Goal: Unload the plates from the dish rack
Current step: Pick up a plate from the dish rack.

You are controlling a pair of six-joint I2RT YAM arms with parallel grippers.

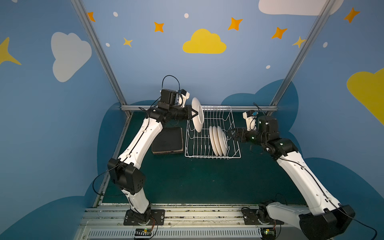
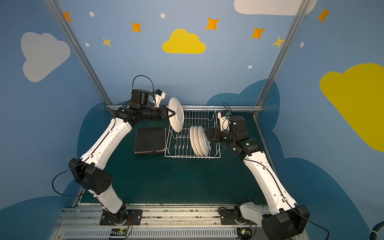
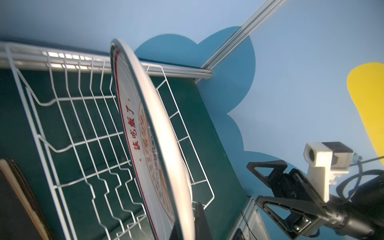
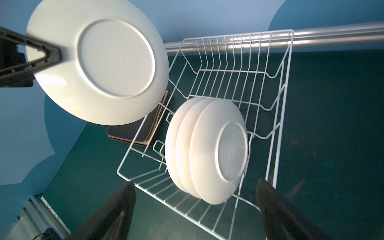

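Your left gripper (image 1: 194,113) gripping round plate (image 1: 197,119) mid-frame, red print (image 3: 132,134) seen only from left wrist, right gripper (image 1: 230,134) wide, 3 plates (image 1: 218,141) racked

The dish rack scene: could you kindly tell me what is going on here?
The left gripper is shut on a round white plate, holding it on edge above the dish rack. Three more round plates stand in the rack, and the open right gripper sits beside them. A stack of square plates lies on the table next to the rack.
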